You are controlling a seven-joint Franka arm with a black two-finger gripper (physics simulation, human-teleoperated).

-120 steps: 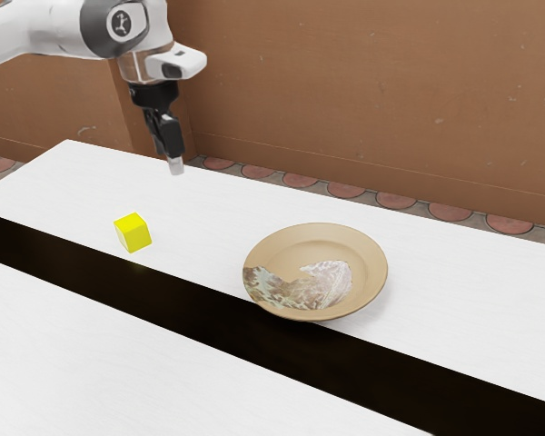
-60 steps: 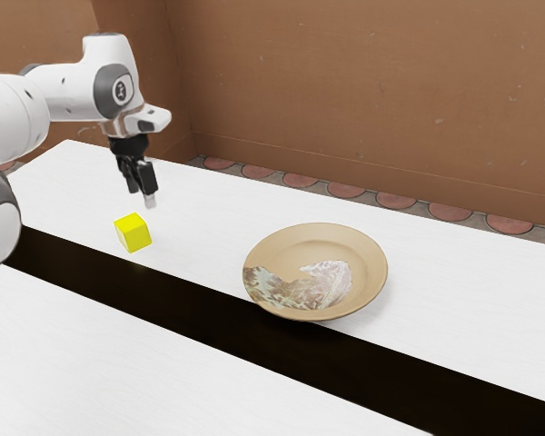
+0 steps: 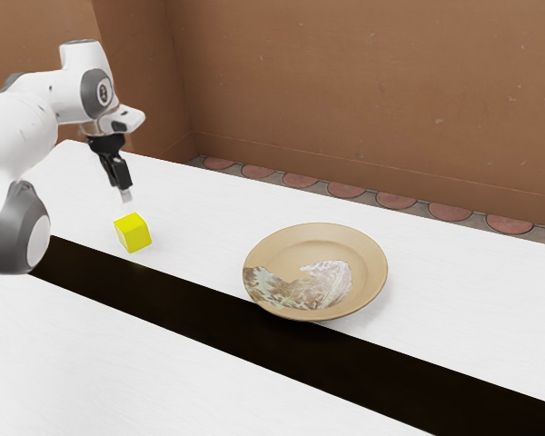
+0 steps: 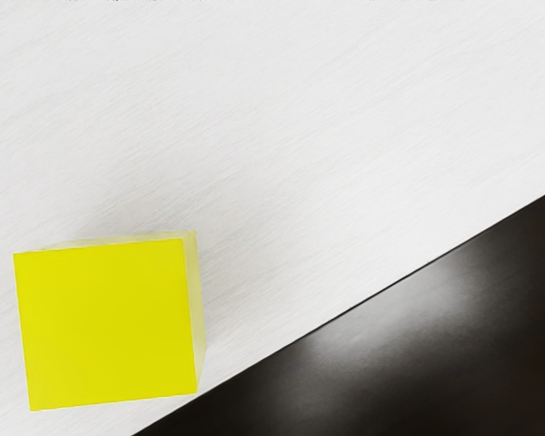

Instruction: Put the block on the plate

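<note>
Block (image 3: 133, 233), bright yellow, sits upright on the white table (image 3: 195, 204), right near the edge of the dark strip (image 3: 218, 318), and up above it hangs the black gripper (image 3: 125, 195), pointing down, clear of its top! Whether that claw is spread or pressed together, you cannot tell from here. Over toward the exterior view's right, well apart from the block, lies the tan plate (image 3: 368, 263), a pale, mottled patch across its middle and rim.
</note>
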